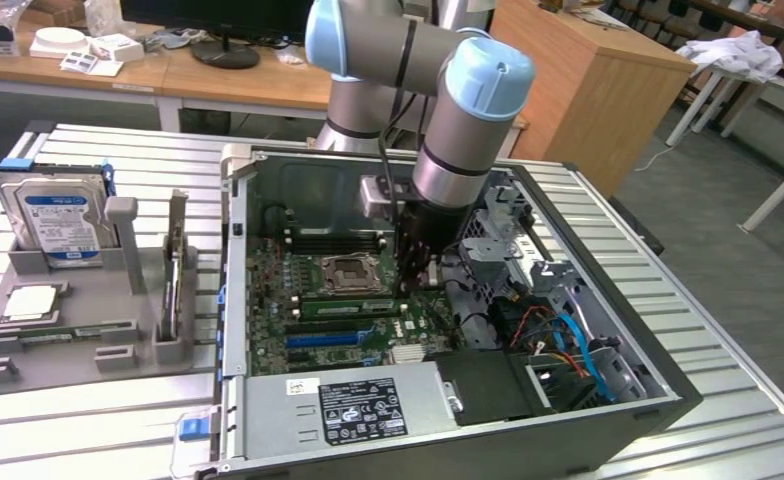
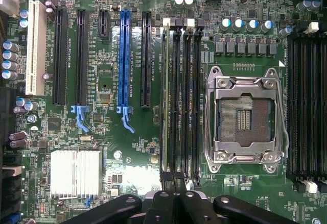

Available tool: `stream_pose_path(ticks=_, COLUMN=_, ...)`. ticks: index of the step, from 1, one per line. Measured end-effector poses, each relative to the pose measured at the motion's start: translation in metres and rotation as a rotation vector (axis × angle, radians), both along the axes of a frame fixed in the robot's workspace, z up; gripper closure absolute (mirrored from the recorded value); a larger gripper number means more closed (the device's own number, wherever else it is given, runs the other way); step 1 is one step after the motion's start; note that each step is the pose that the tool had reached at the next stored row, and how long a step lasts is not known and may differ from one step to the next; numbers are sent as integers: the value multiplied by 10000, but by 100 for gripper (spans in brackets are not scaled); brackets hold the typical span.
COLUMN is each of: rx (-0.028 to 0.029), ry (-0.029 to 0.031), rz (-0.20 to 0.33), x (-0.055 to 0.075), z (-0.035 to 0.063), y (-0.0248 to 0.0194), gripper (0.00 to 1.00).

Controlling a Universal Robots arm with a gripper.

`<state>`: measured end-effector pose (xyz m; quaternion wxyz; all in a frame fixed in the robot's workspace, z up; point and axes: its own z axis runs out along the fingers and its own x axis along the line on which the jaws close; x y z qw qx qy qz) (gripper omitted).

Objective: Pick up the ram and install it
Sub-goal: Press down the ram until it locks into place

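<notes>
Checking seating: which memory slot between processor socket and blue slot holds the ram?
The one farthest from the socket holds the green ram; the three nearer slots are empty.

One end of the ram [image 2: 164,101] is hidden behind the gripper [image 2: 175,197], itself cut off by the wrist view's edge.

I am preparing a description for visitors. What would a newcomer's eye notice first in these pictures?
First, the grey-and-blue robot arm reaching down into the open computer case in the middle of the exterior view. Then the square silver processor socket on the green motherboard, with the ram standing in a slot near it.
</notes>
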<state>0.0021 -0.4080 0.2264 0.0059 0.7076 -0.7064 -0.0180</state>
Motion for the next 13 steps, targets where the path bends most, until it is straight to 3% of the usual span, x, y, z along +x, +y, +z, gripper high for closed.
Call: stream_pose_path(ticks=13, rx=-1, ry=1, rz=0, x=0, z=-23, y=0, gripper=89)
